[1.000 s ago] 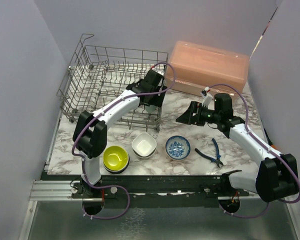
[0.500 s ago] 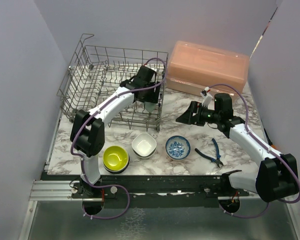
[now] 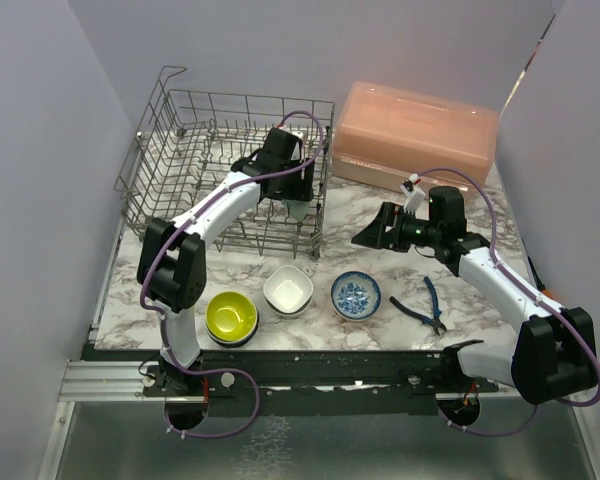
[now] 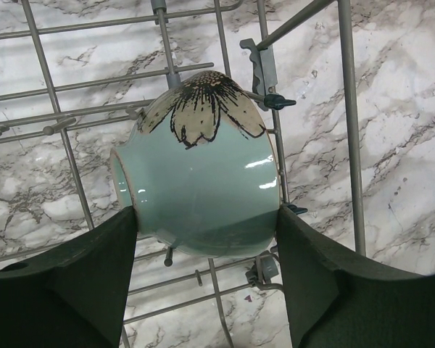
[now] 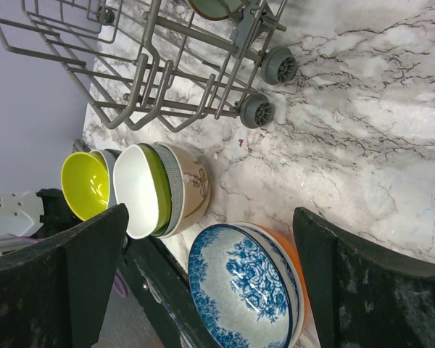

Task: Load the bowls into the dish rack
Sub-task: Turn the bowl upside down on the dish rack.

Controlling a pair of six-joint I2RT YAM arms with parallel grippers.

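My left gripper (image 3: 293,200) is shut on a pale teal bowl (image 4: 203,181) with a beige flower-painted base, held on its side among the wires at the right end of the dish rack (image 3: 180,150). In the left wrist view the gripper (image 4: 206,214) presses both sides of the bowl. My right gripper (image 3: 366,236) is open and empty above the table, right of the rack. A lime-yellow bowl stack (image 3: 231,316), a white bowl stack (image 3: 288,290) and a blue-patterned bowl (image 3: 356,295) sit near the front edge. The right wrist view shows the blue-patterned bowl (image 5: 239,290) nested in an orange one (image 5: 296,279).
A pink lidded box (image 3: 417,135) stands at the back right. Blue-handled pliers (image 3: 423,305) lie right of the blue-patterned bowl. The rack's small wheels (image 5: 279,67) rest on the marble table (image 5: 362,130). Purple walls close in both sides.
My left gripper has carried the teal bowl back and a little left, deeper over the rack's right end. The right arm has not moved.
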